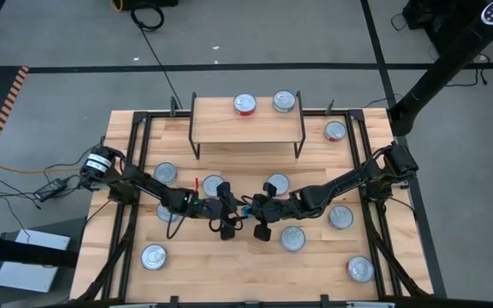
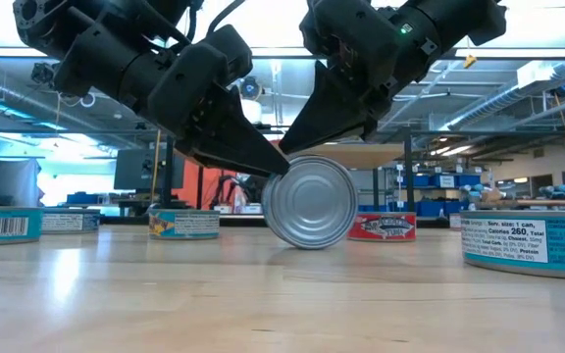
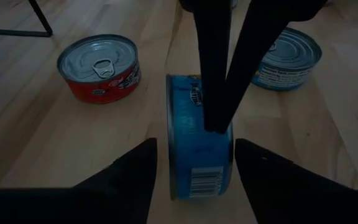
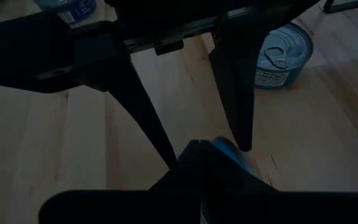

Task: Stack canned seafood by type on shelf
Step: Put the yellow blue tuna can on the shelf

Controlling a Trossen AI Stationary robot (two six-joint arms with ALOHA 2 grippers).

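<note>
Right now the blue tin [image 3: 199, 146] stands on its edge mid-surface, well short of the shelf [image 1: 246, 127]. My left gripper [image 3: 194, 171] straddles it, fingers spread and off its sides; my right gripper [image 2: 292, 147] is clenched shut, tips pressing its rim. Released, it could roll toward the red tin [image 3: 101, 67], or topple if I close off-centre
</note>
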